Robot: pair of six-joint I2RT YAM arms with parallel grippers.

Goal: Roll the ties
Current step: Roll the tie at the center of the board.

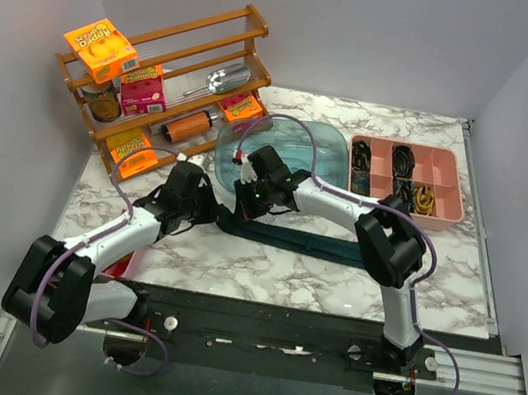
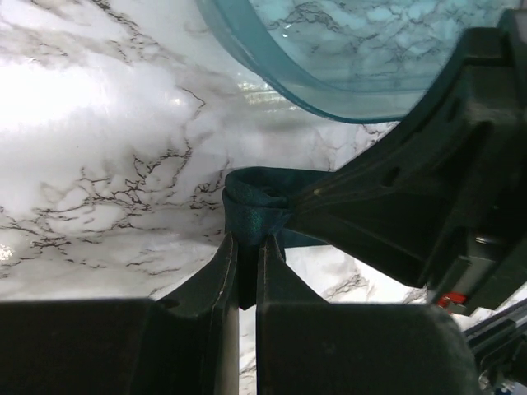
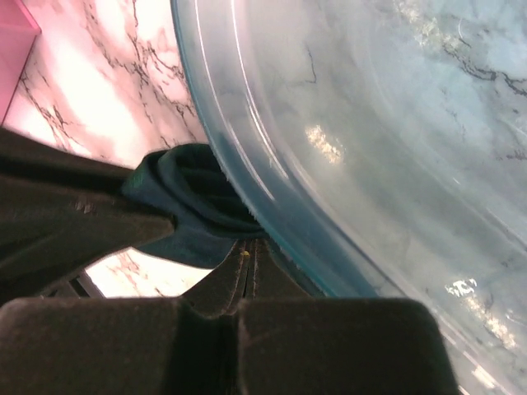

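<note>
The tie [image 1: 312, 243] is a dark teal strip lying on the marble just in front of the translucent blue tub [image 1: 281, 155]. Its left end is bunched into a small roll [image 2: 254, 206]. My left gripper [image 2: 249, 243] is shut on that roll, with teal fabric pinched between its fingertips. From the other side, my right gripper [image 3: 252, 252] comes in with its jaws shut. Its tips rest against the roll [image 3: 193, 206], hard by the tub's rim [image 3: 247, 206]. In the top view, the left gripper [image 1: 210, 207] and right gripper [image 1: 243, 201] meet at the tie's left end.
A wooden rack [image 1: 162, 79] with snack boxes and cans stands at the back left. At the back right is a pink compartment tray [image 1: 409, 176] holding cables. The tub's wall [image 2: 329, 90] is close behind both grippers. The right arm's black body [image 2: 428, 189] crowds the left gripper.
</note>
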